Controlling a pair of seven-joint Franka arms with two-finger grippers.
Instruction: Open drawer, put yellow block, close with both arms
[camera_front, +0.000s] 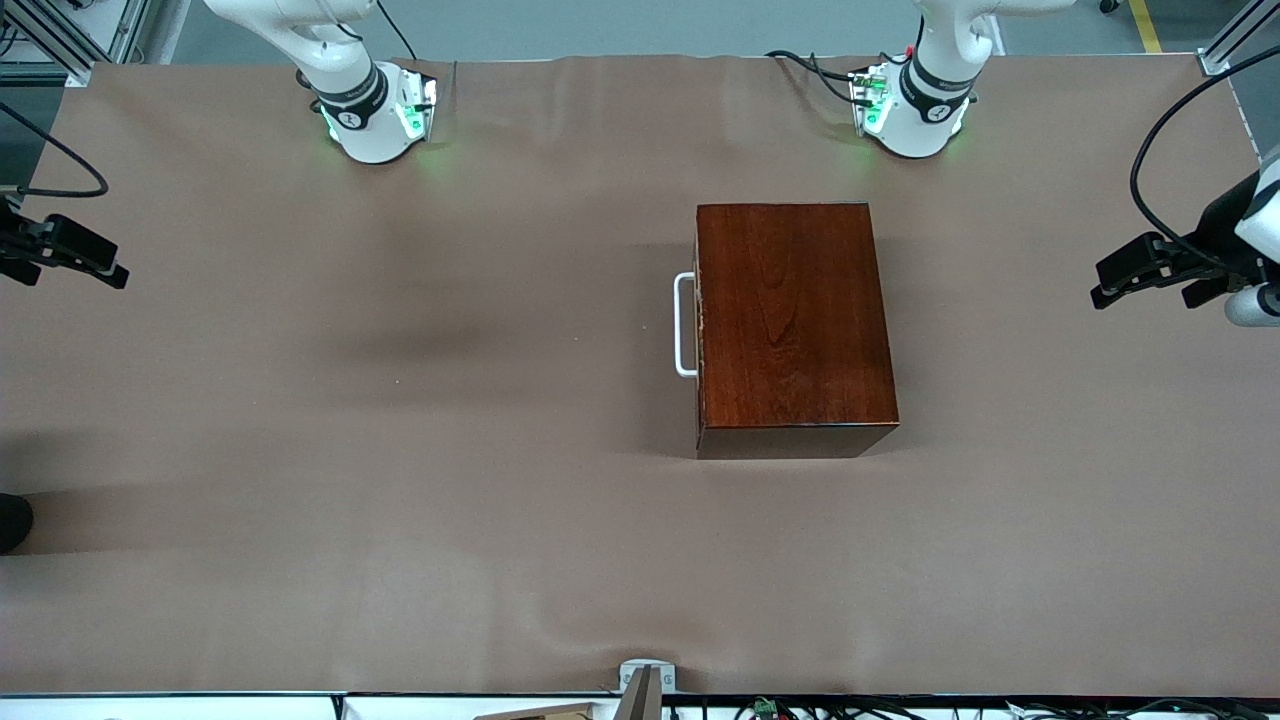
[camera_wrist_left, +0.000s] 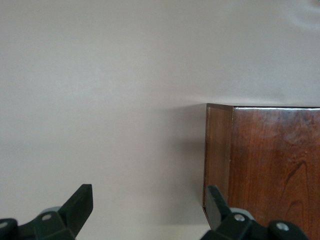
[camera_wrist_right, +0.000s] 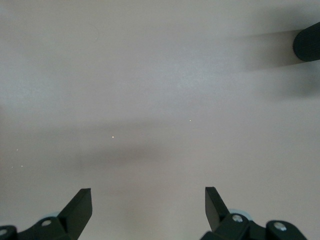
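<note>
The drawer (camera_front: 698, 325) sits fully pushed into its glossy reddish-brown wooden box (camera_front: 790, 315), so nothing of its inside or contents can be seen. Only its front edge and the white U-shaped bar handle (camera_front: 684, 325) show, the handle sticking out from the box side that faces the right arm's end of the table (camera_front: 400, 450). The box top is dark, polished wood with a clear grain, and the box stands on the table closer to the left arm's base than to the right arm's. No yellow block shows in any view.

The left hand (camera_front: 1110, 290) is up in the air at the left arm's end of the table, well apart from the box. In the left wrist view its two black fingers (camera_wrist_left: 80, 205) are spread wide with nothing between them, and a corner of the box (camera_wrist_left: 260, 160) lies just ahead of one fingertip. The right hand (camera_front: 110, 275) hangs over the right arm's end of the table, well away from the handle. Its fingers (camera_wrist_right: 80, 207) are likewise spread wide and empty, with only bare table (camera_wrist_right: 160, 100) under them.
</note>
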